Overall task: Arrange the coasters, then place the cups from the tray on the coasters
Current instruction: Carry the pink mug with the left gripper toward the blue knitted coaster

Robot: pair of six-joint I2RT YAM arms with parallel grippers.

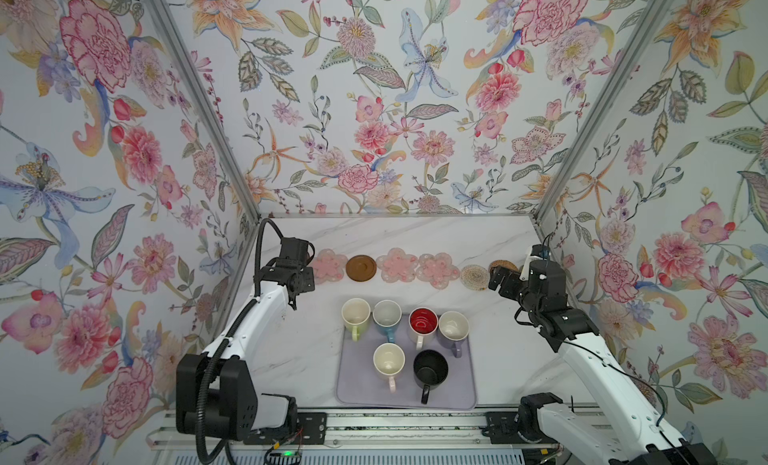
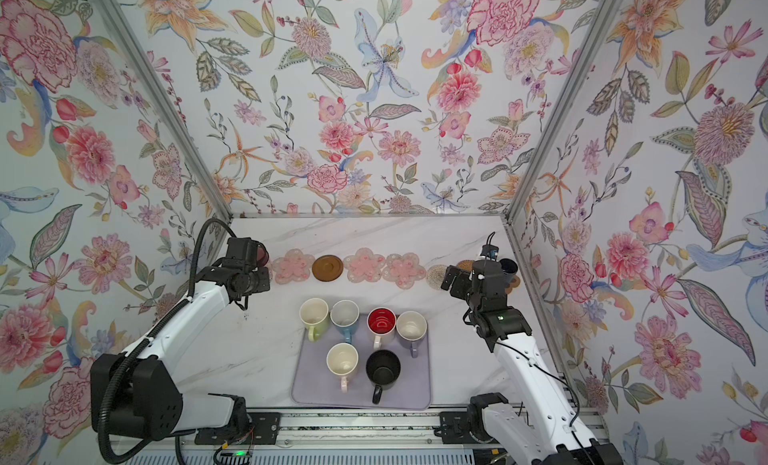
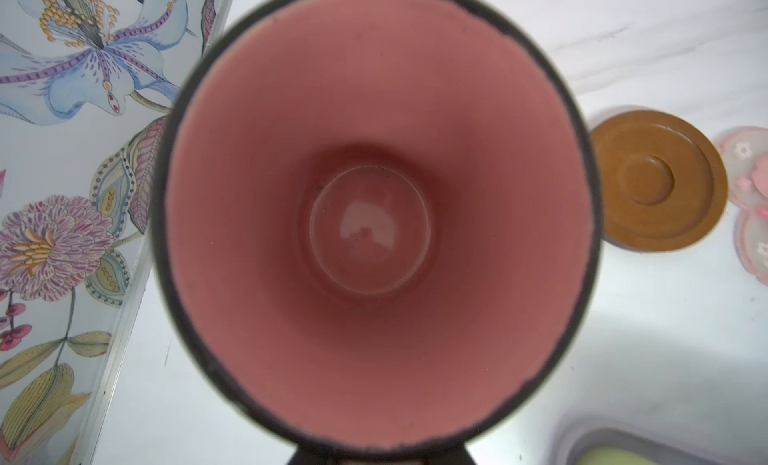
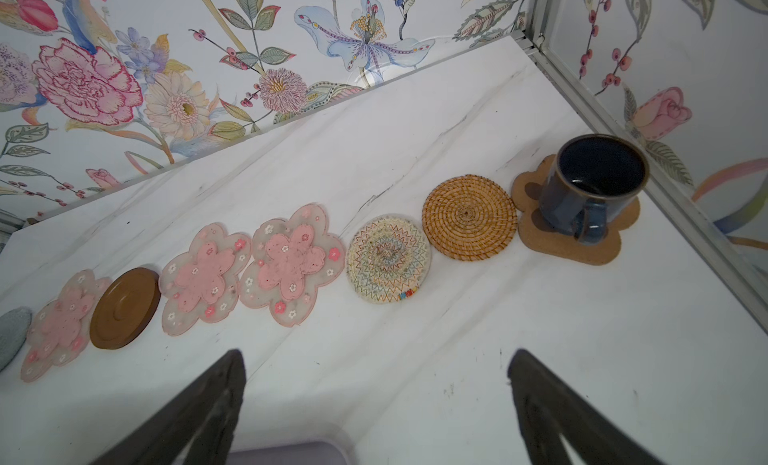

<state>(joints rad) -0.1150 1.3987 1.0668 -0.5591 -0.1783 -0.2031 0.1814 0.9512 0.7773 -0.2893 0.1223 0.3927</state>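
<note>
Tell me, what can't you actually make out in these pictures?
Tall pink mug: its inside fills the left wrist view; what lies under it is hidden.
Grey round coaster: cut off by the right wrist view's edge.
Brown paw-shaped coaster: mostly behind the right arm in both top views.

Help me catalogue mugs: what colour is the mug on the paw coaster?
Dark navy blue; the mug shows best in the right wrist view.

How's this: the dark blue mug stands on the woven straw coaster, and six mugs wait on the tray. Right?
No: the dark blue mug stands on the brown paw-shaped coaster, beside the woven straw coaster; the right wrist view shows it. Six mugs do wait on the tray.
</note>
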